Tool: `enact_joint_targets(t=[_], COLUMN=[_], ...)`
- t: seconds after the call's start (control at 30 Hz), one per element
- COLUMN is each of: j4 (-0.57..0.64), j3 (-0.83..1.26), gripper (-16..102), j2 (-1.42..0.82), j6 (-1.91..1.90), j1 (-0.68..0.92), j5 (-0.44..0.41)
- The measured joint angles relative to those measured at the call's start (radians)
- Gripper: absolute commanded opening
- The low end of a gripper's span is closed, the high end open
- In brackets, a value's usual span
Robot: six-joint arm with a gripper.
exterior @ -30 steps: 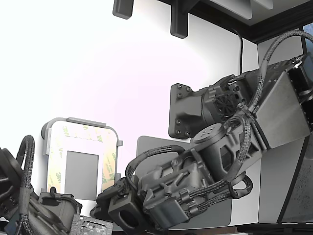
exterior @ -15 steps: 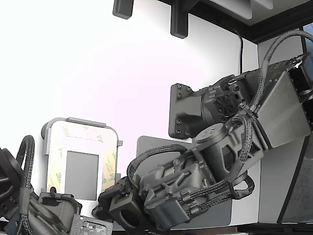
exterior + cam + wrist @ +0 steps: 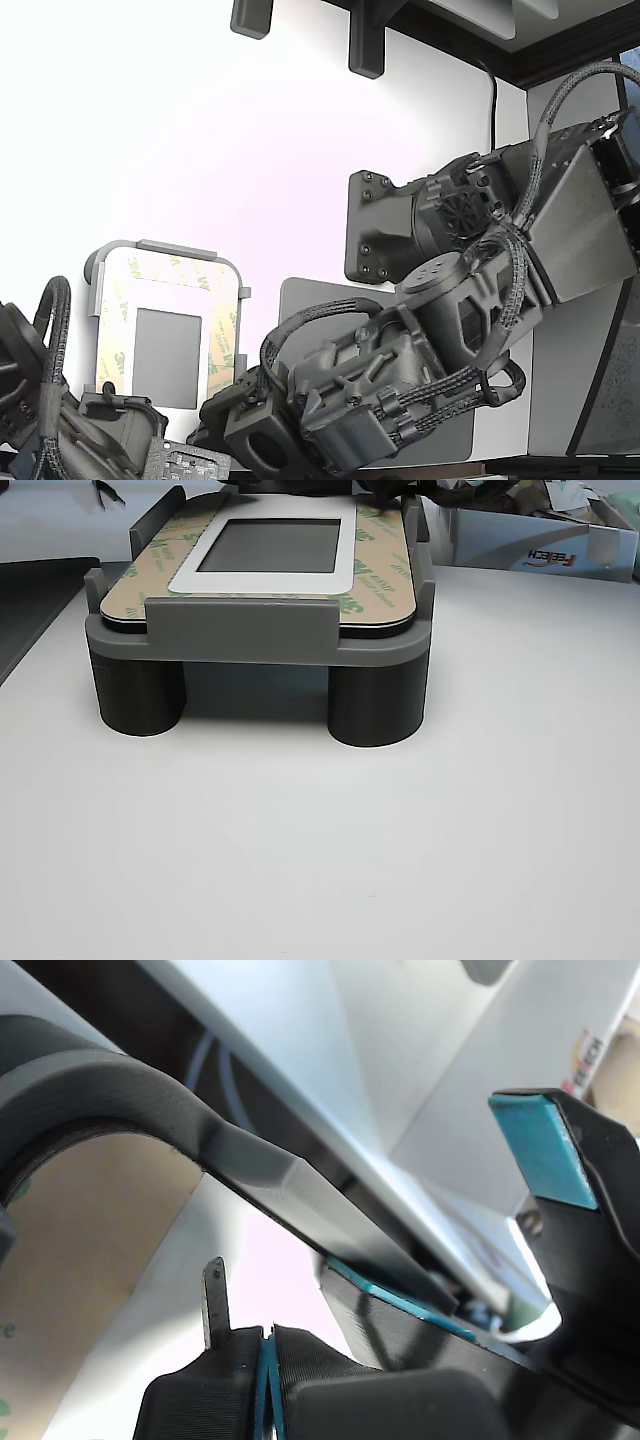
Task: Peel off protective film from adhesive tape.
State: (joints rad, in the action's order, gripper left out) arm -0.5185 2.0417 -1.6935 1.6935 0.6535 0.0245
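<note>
The protective film (image 3: 222,330) is a tan frame of strips with green 3M print, lying flat around a white plate (image 3: 275,578) with a grey centre; it also shows in the other view as film (image 3: 385,580). The adhesive tape is hidden under it. My arm's wrist (image 3: 260,435) sits low by the fixture's corner at the exterior view's lower middle. In the wrist view my gripper (image 3: 268,1355) has its two dark fingers pressed together, teal pads touching, a thin metal blade (image 3: 213,1300) beside them. Nothing shows between the pads. Tan film (image 3: 90,1250) lies just beyond.
The grey fixture (image 3: 255,630) stands on round legs on a white table. A second arm (image 3: 70,435) sits at the exterior view's lower left. Other teal-padded fingers (image 3: 545,1150) stand apart nearby. A dark mat (image 3: 300,300) and a box (image 3: 540,545) lie beside the fixture.
My arm has sunk and shifted very slightly near the fixture's corner. The film lies as before.
</note>
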Motion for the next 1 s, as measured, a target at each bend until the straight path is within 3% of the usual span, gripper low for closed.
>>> enact_joint_targets(t=[1.0], j4=[0.017], j3=[0.002], gripper=[-11], j2=[0.038], j6=[0.075], j1=[-0.021], j5=[0.020])
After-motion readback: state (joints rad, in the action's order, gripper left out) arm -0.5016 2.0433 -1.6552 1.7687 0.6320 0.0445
